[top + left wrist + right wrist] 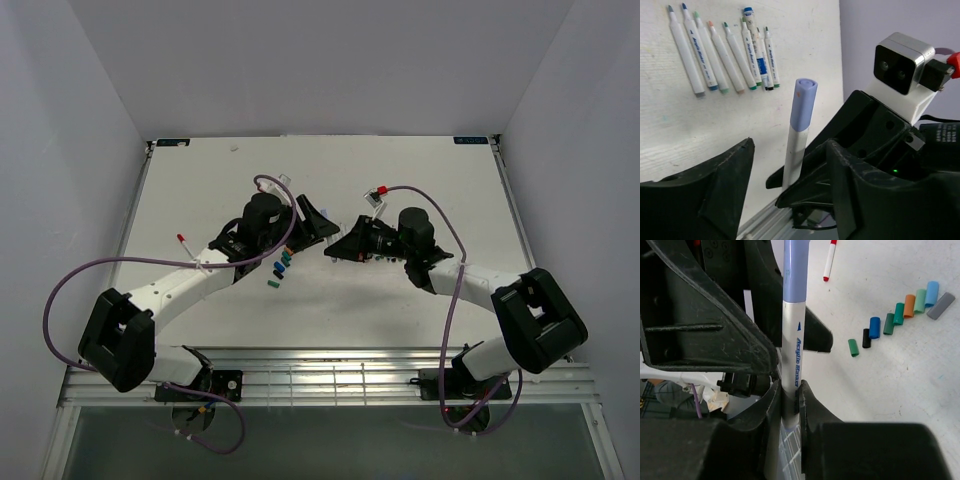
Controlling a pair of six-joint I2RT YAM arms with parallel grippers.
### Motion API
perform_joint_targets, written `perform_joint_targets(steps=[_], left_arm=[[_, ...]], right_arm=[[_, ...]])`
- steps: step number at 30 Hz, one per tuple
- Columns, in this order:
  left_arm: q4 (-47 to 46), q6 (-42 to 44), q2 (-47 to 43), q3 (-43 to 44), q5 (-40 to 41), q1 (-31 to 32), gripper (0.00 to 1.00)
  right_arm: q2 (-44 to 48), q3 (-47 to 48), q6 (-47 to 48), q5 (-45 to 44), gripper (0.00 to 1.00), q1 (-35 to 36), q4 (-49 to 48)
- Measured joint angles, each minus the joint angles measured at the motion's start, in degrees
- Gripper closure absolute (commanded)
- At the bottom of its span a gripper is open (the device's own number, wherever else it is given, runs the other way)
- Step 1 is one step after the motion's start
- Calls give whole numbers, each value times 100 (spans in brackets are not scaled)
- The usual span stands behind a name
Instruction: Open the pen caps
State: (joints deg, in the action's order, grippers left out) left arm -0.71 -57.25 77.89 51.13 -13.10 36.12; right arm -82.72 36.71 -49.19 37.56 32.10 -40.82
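Right gripper [790, 402]: clamped on the lower barrel of a white pen [792, 350]. The pen stands upright out of the fingers, lavender cap [795, 270] on its far end.

Left gripper [790, 170]: jaws spread, one on either side of the barrel just below that cap and clear of it.

Beyond the right gripper, to its right: loose pen caps [897, 315] in a slanted row on the table [900, 405].

Farther out, a red-capped pen [829, 260] lies alone.

Past the left gripper, up-left: other pens [725, 50] side by side.

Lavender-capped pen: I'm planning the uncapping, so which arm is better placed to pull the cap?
Left. The right gripper is shut on the pen, steadying its barrel; the left gripper is open, fingers either side of the pen, whose lavender cap stands free.
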Motion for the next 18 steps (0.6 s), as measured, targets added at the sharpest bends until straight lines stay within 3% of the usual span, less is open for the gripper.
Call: perform_joint_targets(steps=[7, 18], left_arm=[[319, 264, 0, 223, 334, 11, 29], [424, 387, -85, 251, 481, 24, 44]], right_arm=[[321, -164, 11, 192, 92, 35, 79], [518, -389, 15, 297, 92, 70, 127]])
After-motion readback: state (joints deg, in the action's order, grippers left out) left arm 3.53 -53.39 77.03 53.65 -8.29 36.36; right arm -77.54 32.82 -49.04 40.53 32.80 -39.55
